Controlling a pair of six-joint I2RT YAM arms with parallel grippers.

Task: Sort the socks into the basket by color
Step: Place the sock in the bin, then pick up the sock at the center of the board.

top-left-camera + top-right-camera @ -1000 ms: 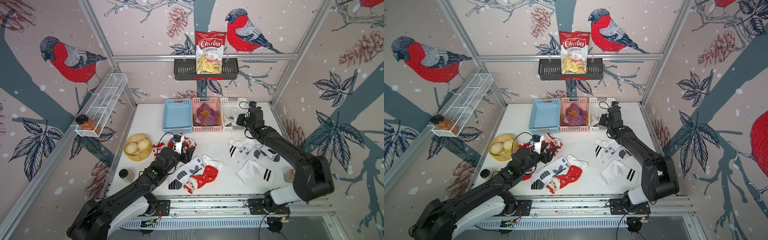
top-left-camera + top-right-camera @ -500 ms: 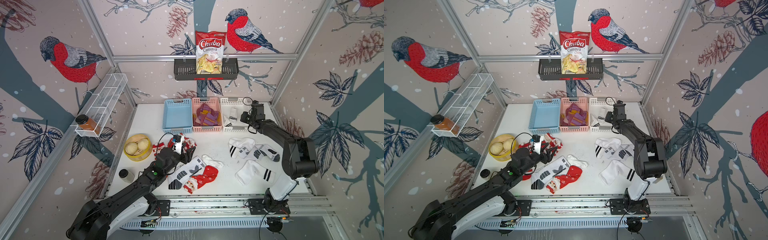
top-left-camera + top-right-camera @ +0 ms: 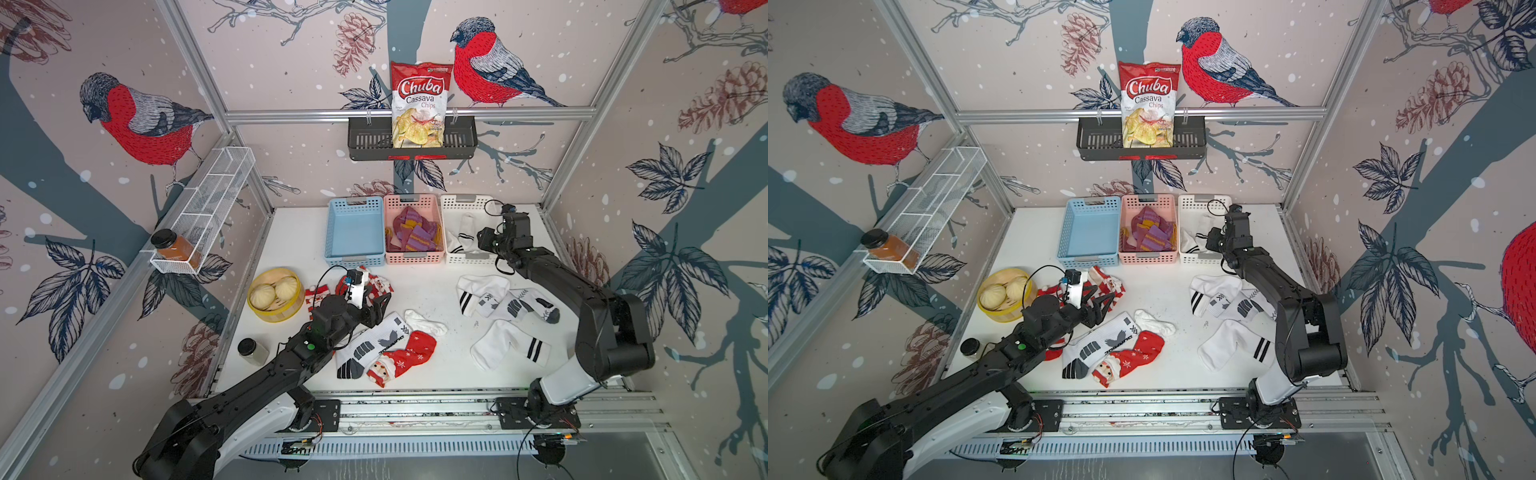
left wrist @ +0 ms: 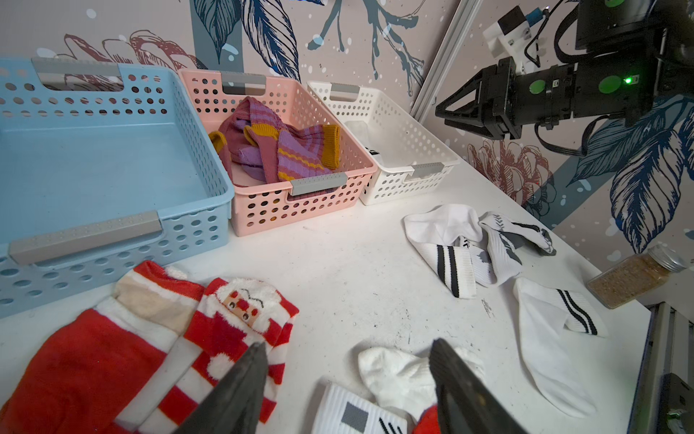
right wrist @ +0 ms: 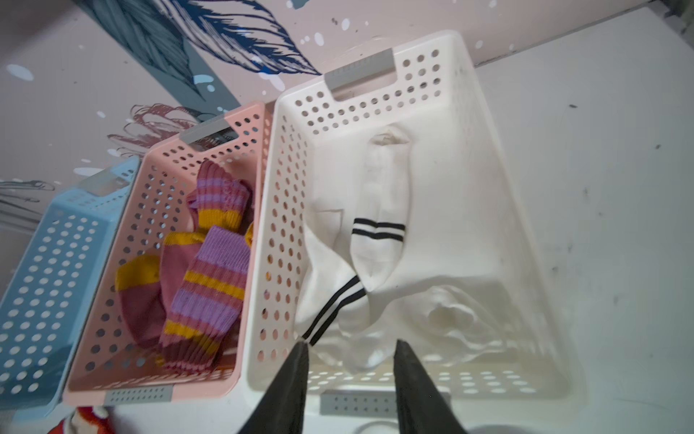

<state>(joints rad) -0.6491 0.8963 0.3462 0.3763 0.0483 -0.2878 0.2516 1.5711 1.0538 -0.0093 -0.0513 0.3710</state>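
Right gripper (image 5: pixel 349 347) hung over near end of white basket (image 5: pixel 469 112), jaws parted, gripping nothing. White black-striped socks (image 5: pixel 379 225) lay inside that basket. Maroon-purple socks (image 5: pixel 210 285) lay in pink basket (image 5: pixel 150 161), with blue basket (image 3: pixel 355 232) just beside it. Left gripper (image 4: pixel 345 345) hovered low over table (image 3: pixel 291 232), jaws apart, unloaded, above gap between red-and-white Santa socks (image 4: pixel 233 327) and small white sock (image 4: pixel 398 375). Further white socks (image 3: pixel 503 303) lay loose on table near right arm.

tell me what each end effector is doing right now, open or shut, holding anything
Left end effector: open, holding nothing.
Right end effector: open, holding nothing, over the white basket.
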